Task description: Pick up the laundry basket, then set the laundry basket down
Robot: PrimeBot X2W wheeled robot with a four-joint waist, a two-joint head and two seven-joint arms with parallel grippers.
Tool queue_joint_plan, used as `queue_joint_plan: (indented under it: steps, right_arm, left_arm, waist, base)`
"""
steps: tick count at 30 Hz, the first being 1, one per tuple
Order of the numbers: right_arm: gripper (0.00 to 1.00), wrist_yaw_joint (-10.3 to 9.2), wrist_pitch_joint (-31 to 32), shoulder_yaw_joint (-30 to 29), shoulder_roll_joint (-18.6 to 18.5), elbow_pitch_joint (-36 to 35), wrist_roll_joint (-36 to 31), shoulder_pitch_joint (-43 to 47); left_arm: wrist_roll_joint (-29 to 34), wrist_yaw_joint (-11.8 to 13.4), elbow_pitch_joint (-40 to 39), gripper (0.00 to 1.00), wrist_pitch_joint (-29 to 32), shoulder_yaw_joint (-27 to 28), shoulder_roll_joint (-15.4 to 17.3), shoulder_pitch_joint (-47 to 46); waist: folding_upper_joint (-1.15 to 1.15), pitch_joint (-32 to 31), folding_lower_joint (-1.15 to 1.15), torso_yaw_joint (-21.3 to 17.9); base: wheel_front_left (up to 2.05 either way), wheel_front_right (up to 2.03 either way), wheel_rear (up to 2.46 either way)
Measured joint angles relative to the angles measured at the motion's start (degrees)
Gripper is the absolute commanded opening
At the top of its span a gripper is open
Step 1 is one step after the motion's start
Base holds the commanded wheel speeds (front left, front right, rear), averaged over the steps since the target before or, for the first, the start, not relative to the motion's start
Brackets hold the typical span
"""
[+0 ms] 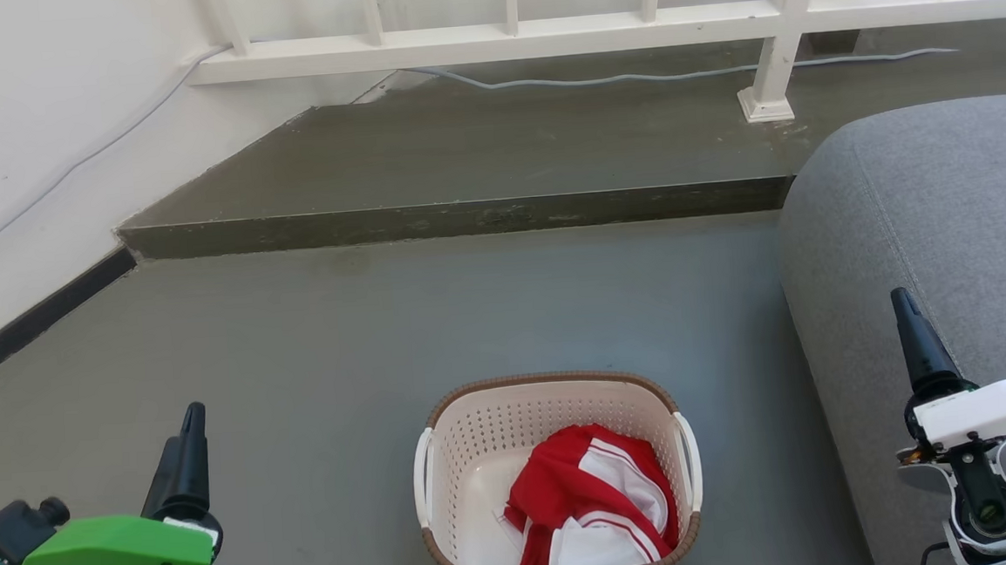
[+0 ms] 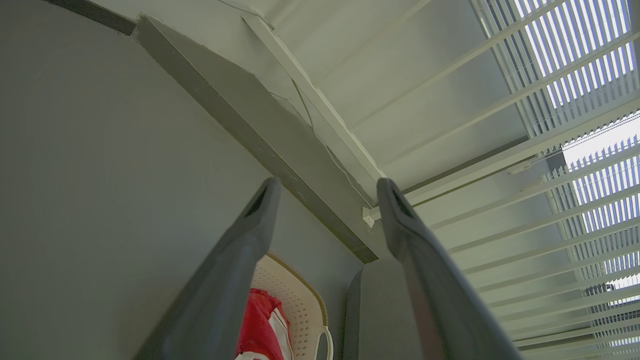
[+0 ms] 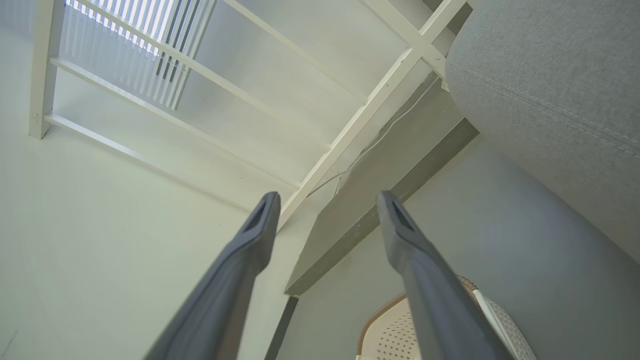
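Note:
The laundry basket (image 1: 469, 446), cream-white and perforated with a brown rim and white side handles, stands on the grey floor at the bottom centre of the head view. A red and white garment (image 1: 595, 495) lies inside it. My left gripper (image 1: 188, 441) is at the lower left, well apart from the basket; in its wrist view the left gripper (image 2: 327, 200) is open and empty, with the basket (image 2: 300, 300) low between its fingers. My right gripper (image 1: 912, 332) hangs at the lower right over the sofa edge; the right gripper (image 3: 327, 210) is open too, and the basket rim (image 3: 385, 310) shows below it.
A grey sofa (image 1: 945, 229) fills the right side, close to the basket. A raised concrete step (image 1: 455, 217) crosses the floor ahead, with a white railing (image 1: 540, 31) and a grey cable (image 1: 630, 75) on it. A white wall (image 1: 32, 145) runs along the left.

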Motion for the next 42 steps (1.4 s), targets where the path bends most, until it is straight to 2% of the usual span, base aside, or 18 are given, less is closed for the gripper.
queue_joint_plan:
  steps: [8, 16, 22, 42]
  right_arm:
    - [1.0, -1.18, -1.4, 2.5, -0.4, -0.4, -7.5, -0.1]
    - [1.0, -3.02, -2.9, 5.0, -0.6, -0.4, -15.1, 0.0]
    - [1.0, -3.63, -4.1, 6.7, -0.9, -0.3, -20.6, 0.0]
    - [1.0, -6.12, -8.0, 12.0, -1.9, 1.9, -37.3, 0.3]
  left_arm:
    - [8.5, 1.4, -1.4, 1.0, -1.5, -1.4, 1.4, -0.7]
    - [16.6, 2.5, -2.5, 1.0, -3.0, -3.5, 1.7, -0.8]
    - [21.5, 3.3, -3.4, 1.0, -4.0, -4.6, 1.9, -0.8]
    - [37.9, 4.3, -2.4, 1.0, -8.1, -9.5, 3.1, -0.7]
  waist:
    - [0.0, 0.0, 0.0, 0.0]
    - [0.0, 0.2, 0.0, -0.1]
    - [0.0, 0.4, 0.0, -0.3]
    - [0.0, 0.8, 0.0, -1.2]
  base:
    - [0.0, 0.0, 0.0]
    - [0.0, 0.0, 0.0]
    - [0.0, 0.0, 0.0]
    - [0.0, 0.0, 0.0]
